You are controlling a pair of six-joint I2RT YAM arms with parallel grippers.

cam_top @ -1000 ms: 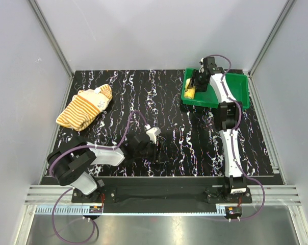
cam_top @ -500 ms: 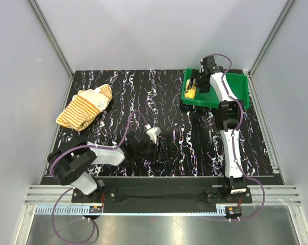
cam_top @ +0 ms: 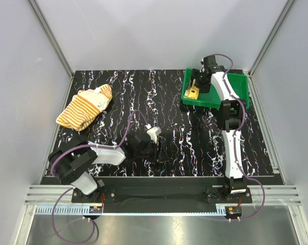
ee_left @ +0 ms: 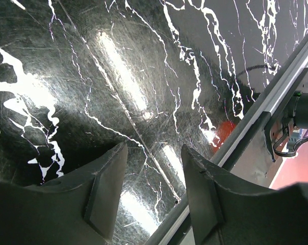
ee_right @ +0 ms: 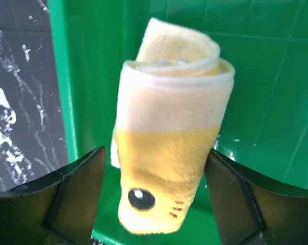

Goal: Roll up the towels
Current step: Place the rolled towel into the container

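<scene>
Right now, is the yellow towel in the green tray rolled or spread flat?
Rolled. The right wrist view shows the yellow towel wound into a cylinder, spiral layers showing at one end.

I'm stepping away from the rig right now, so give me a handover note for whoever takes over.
Left gripper: open, empty, low over the table, front centre.
Right gripper: open, straddling the yellow towel, which lies rolled in the green tray.
Striped towel: loose heap at the table's far left, no gripper near it.
Done: yellow towel rolled and in the tray.
Left: roll the striped towel.
</scene>
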